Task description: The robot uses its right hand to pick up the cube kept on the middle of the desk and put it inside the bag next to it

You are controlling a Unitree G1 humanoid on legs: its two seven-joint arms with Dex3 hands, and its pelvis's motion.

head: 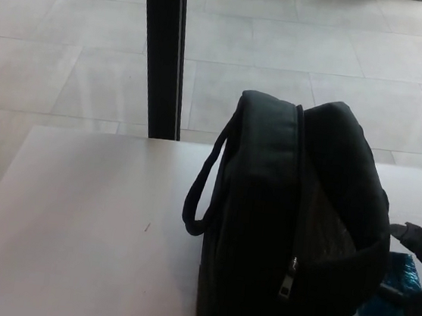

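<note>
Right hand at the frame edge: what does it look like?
Only part of the right hand shows, at the picture's right edge: matt black, with thick, rounded fingers. No cables or markings can be made out; it is dark and partly cut off. The left hand is not in view.

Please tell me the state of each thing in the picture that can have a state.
Black fabric bag: upright on the desk, zip partly open.
Shiny blue cube: on the white desk, right of the bag, partly hidden.
Right hand: black fingers around the cube; firm grip cannot be told.
Left hand: not in view.
</note>
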